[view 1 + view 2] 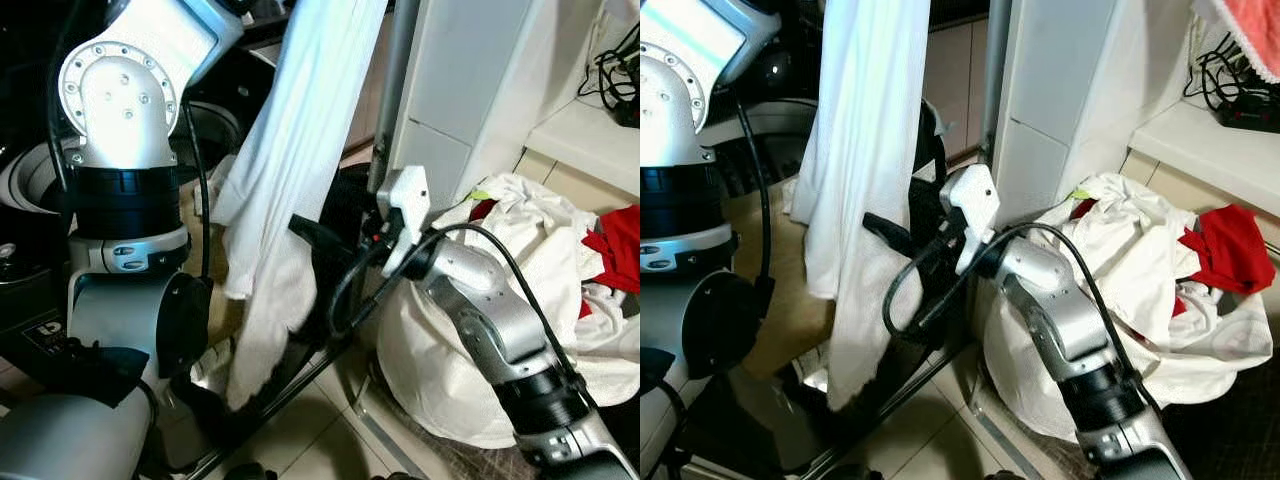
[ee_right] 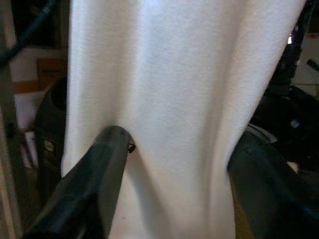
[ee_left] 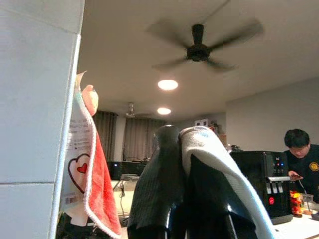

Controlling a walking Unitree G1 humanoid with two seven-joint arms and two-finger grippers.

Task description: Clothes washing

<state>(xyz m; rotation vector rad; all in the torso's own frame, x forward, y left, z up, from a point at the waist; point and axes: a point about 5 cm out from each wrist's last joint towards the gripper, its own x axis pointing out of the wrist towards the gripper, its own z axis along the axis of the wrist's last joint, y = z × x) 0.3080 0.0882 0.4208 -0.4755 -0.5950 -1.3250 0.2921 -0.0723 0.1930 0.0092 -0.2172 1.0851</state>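
Note:
A long white cloth [image 1: 300, 150] hangs straight down from above, its lower end near the floor. My left arm [image 1: 120, 110] is raised high. In its wrist view the left gripper [image 3: 185, 164] points at the ceiling, shut on the white cloth, which drapes over one finger. My right gripper [image 2: 182, 149] is open at the cloth's mid height. One black finger [image 1: 312, 236] lies against the front of the fabric, and the fabric bulges between the two fingers. A white laundry bag [image 1: 450, 370] with white clothes [image 1: 525, 235] and a red garment [image 1: 620, 245] sits on the floor to the right.
A washer's dark round opening with a grey rim [image 1: 775, 125] lies behind the cloth on the left. A grey pole [image 1: 395, 80] and a white cabinet [image 1: 470, 80] stand close behind my right arm. A person [image 3: 299, 159] stands far off at a counter.

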